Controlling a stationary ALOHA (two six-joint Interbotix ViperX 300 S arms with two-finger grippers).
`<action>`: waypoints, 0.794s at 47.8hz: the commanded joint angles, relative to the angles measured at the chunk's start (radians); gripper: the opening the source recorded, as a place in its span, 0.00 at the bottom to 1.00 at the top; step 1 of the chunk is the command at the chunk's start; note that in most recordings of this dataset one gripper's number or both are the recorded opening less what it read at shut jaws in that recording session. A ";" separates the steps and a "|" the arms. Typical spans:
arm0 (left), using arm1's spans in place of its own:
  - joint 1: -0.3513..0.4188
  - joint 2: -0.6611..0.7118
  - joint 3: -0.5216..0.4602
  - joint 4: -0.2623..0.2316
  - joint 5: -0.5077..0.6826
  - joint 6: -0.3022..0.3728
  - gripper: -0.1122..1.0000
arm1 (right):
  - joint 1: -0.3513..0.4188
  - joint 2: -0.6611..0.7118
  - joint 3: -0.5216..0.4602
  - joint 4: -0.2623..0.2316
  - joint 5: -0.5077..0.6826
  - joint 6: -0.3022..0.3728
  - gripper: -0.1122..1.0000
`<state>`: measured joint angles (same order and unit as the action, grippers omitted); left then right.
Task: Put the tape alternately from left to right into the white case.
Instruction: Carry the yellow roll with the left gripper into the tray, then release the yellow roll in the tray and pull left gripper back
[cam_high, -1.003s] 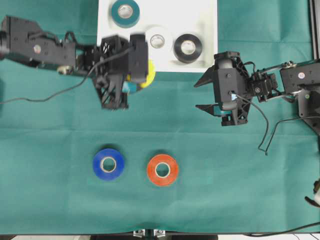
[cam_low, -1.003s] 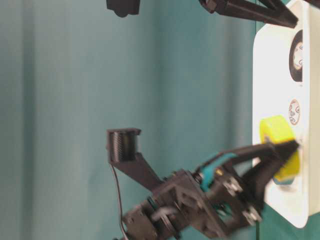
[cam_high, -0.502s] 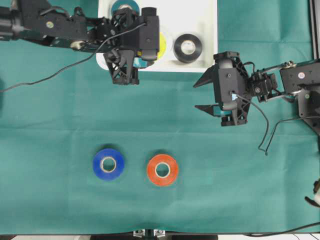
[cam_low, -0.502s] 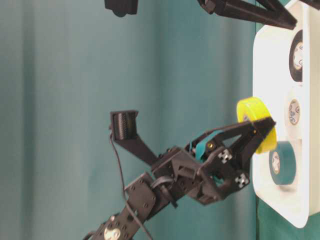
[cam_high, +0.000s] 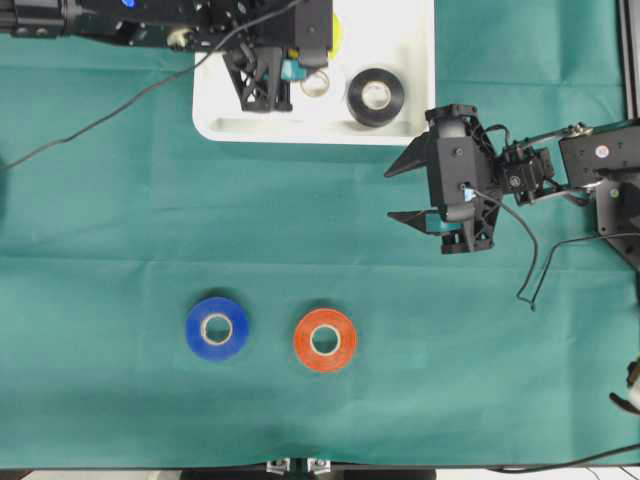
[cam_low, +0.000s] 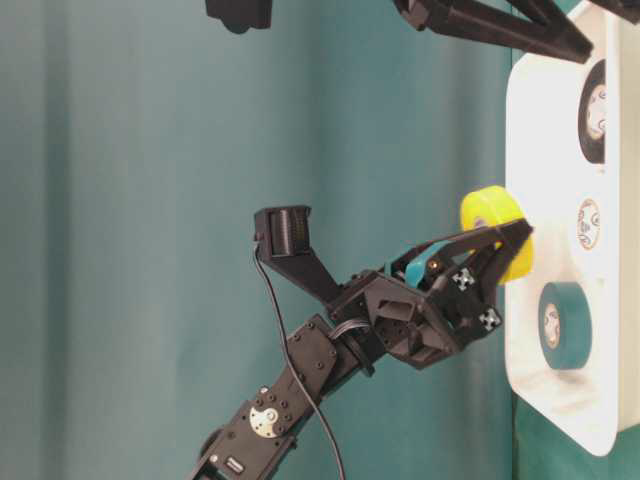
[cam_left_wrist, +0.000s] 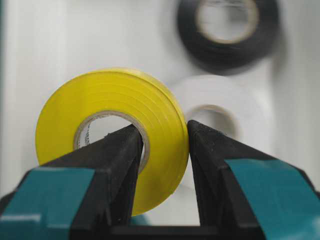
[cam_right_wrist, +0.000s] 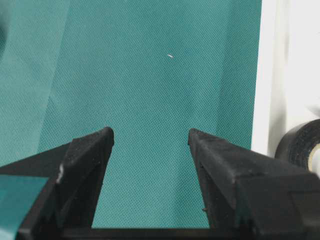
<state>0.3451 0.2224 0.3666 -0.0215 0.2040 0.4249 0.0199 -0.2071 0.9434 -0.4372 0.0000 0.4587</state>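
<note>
I saw left pincer (cam_left_wrist: 162, 145) clamped on glossy yellow tape roll (cam_left_wrist: 112, 132), top centre, above shallow white plastic case (cam_high: 300, 128) | right pincer (cam_right_wrist: 150, 145) apart over green tabletop (cam_high: 320, 220)

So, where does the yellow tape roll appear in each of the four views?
Overhead: yellow tape roll peeks out at top, beside the left gripper.
Table-level: right of centre, above the white case.
Left wrist: centre-left, one finger through its core.
Right wrist: not in it.
Shared landmark: black roll.
</note>
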 joint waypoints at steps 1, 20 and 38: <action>0.014 -0.015 -0.014 0.002 -0.040 0.011 0.08 | 0.003 -0.005 -0.008 0.002 -0.012 0.002 0.72; 0.044 0.014 -0.017 0.002 -0.094 0.025 0.08 | 0.003 0.000 -0.008 0.002 -0.012 0.000 0.72; 0.054 0.032 -0.035 0.000 -0.092 0.017 0.08 | 0.003 0.002 -0.008 0.002 -0.012 0.002 0.72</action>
<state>0.3973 0.2777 0.3482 -0.0215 0.1197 0.4449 0.0199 -0.1979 0.9419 -0.4372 -0.0046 0.4587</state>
